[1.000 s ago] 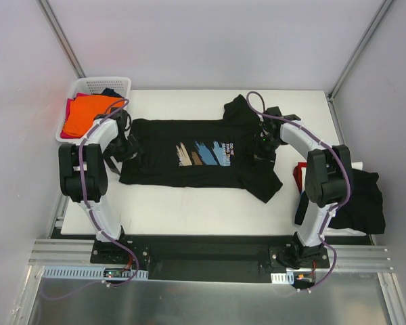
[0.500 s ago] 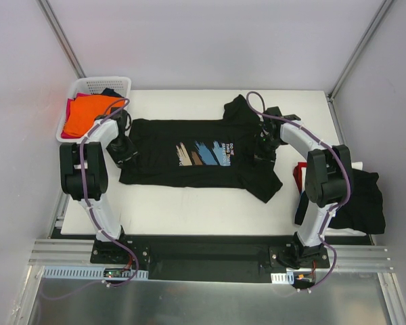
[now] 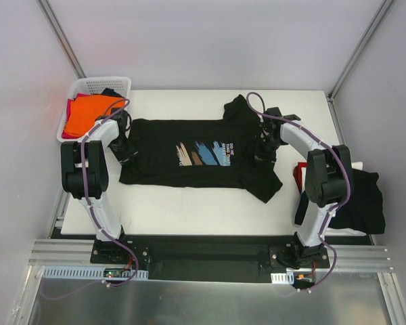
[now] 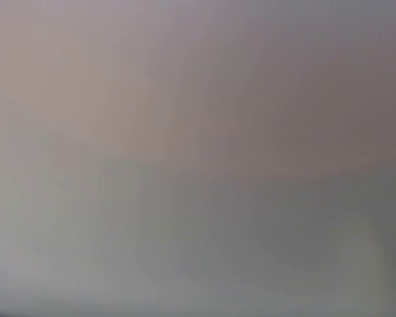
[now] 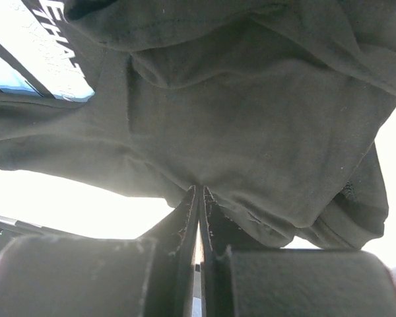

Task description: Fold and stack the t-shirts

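One printed black t-shirt [image 3: 189, 152] is lying on the one table [image 3: 189, 211], with two arms, the left arm [image 3: 88, 172] and the right arm [image 3: 325, 179], reaching over it. One basket [image 3: 101, 81] is holding at least three more: one orange shirt [image 3: 84, 115], one red shirt [image 3: 67, 112] and one dark shirt [image 3: 110, 91]. At the right edge one black heap [image 3: 362, 196] is lying beside one red piece [image 3: 298, 175], its shirts blending past counting.
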Available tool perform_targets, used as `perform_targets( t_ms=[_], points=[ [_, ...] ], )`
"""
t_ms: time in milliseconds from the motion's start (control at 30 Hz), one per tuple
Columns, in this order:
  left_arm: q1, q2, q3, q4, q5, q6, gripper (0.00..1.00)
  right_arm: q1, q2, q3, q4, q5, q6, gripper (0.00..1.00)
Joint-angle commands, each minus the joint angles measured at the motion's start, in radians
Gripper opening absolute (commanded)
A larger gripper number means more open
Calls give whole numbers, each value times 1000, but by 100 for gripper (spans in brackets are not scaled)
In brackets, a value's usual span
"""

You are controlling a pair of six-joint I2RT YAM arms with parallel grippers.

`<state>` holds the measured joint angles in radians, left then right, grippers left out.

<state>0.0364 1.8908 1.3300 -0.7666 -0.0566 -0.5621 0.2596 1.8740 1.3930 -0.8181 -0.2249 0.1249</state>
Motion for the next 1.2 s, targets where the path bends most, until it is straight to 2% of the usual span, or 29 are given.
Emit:
perform_targets(
  t_ms=[0, 233, 433, 567, 667, 700, 767, 800, 833, 900, 933, 1000, 1033, 1067, 1133, 1167],
  points=[
    [-15, -78, -18, -42, 46, 18, 24, 1, -6, 34, -19, 1, -5, 3],
    [-26, -102, 41, -83, 11, 11, 29, 12, 5, 46, -13, -7, -2, 3],
    [-30, -7, 207, -148, -55, -16, 29, 12, -13, 40, -21, 4, -11, 3],
    [-29, 66, 319, -189, -31, -21, 28, 12, -33, 18, -27, 12, -14, 3],
    [-33, 42, 269, -198, -17, -18, 41, 12, -58, -11, -21, 25, -14, 2],
    [-33, 34, 246, -194, -17, -15, 53, 12, -61, -17, -19, 28, -13, 3],
    [-33, 7, 177, -189, -22, -6, 69, 12, -67, -38, -6, 25, -7, 3],
    [-32, -4, 157, -180, -23, -1, 85, 12, -67, -45, 0, 21, -1, 3],
    [-33, -30, 137, -178, -28, 2, 92, 12, -65, -49, 8, 15, 2, 2],
    [-33, -53, 88, -171, -32, 8, 98, 13, -61, -55, 14, 10, 10, 3],
    [-33, -71, 63, -162, -32, 10, 98, 15, -61, -55, 16, 7, 10, 2],
    [-33, -79, 41, -152, -35, 8, 87, 15, -55, -49, 14, 6, 9, 2],
    [-33, -78, 26, -140, -34, 7, 68, 17, -53, -45, 11, 7, 7, 2],
    [-33, -73, 21, -137, -31, 4, 55, 15, -52, -42, 10, 6, 5, 3],
    [-33, -61, 14, -125, -20, 5, 38, 17, -47, -31, 5, 10, -1, 3],
    [-32, -58, 14, -119, -19, 4, 38, 15, -47, -31, 2, 9, -1, 3]
  ],
)
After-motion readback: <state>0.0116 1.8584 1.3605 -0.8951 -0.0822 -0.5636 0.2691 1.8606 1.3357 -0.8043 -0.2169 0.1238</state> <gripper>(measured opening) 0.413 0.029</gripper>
